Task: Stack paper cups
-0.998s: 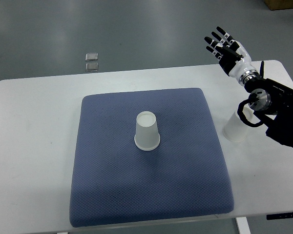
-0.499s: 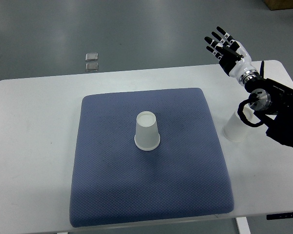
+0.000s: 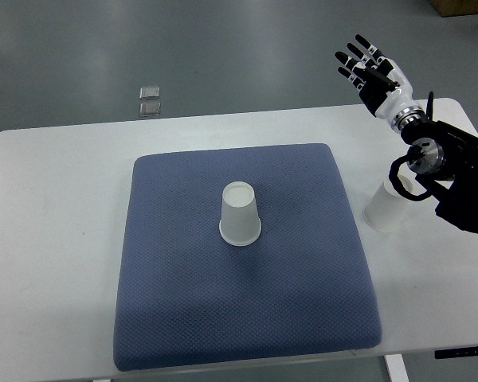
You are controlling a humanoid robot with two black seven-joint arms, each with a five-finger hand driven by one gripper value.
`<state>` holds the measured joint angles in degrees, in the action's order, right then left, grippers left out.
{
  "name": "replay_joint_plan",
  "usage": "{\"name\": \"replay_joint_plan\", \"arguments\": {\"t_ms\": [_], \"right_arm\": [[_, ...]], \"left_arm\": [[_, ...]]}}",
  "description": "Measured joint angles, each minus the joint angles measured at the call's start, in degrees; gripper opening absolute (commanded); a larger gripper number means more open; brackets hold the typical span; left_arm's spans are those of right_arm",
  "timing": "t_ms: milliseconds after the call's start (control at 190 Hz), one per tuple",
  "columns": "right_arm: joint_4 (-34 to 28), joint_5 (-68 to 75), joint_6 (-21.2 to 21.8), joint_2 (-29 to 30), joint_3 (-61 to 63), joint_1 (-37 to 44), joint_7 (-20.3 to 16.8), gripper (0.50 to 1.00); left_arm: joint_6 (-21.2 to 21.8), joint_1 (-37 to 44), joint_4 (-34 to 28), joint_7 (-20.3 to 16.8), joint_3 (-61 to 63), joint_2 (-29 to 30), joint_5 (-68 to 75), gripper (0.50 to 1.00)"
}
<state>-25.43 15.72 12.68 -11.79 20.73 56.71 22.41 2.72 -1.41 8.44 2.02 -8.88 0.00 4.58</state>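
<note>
Right hand (image 3: 374,70) is shifting slightly up and right since the earlier frame | fingers are spreading open, holding nothing | one cup (image 3: 240,213) is sitting inverted on the mat (image 3: 175,278) | second cup (image 3: 385,208) is standing on the tabletop (image 3: 56,239) just beside the mat, under the right arm.

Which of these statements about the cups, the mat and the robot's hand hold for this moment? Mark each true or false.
1. A paper cup stands upside down on the blue mat. True.
2. The right hand grasps a cup. False: its fingers are spread and hold nothing.
3. A second cup stands on the white table, off the mat's right edge. True.
4. The two cups are already stacked. False: they stand apart.
5. The left hand rests on the mat. False: no left hand is in view.
</note>
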Motion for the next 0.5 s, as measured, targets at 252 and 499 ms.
{"name": "replay_joint_plan", "arguments": {"t_ms": [252,499], "right_arm": [[0.03,-0.32,-1.87,-1.42,-0.69,1.43,-0.12,0.913],[-0.71,-9.56,-2.55,-4.42,-1.22,2.7,-0.21,0.911]], "left_arm": [[0.0,0.0,0.0,0.0,0.0,0.0,0.0,1.0],[0.0,-0.01,0.0,0.0,0.0,0.0,-0.01,1.0]]}}
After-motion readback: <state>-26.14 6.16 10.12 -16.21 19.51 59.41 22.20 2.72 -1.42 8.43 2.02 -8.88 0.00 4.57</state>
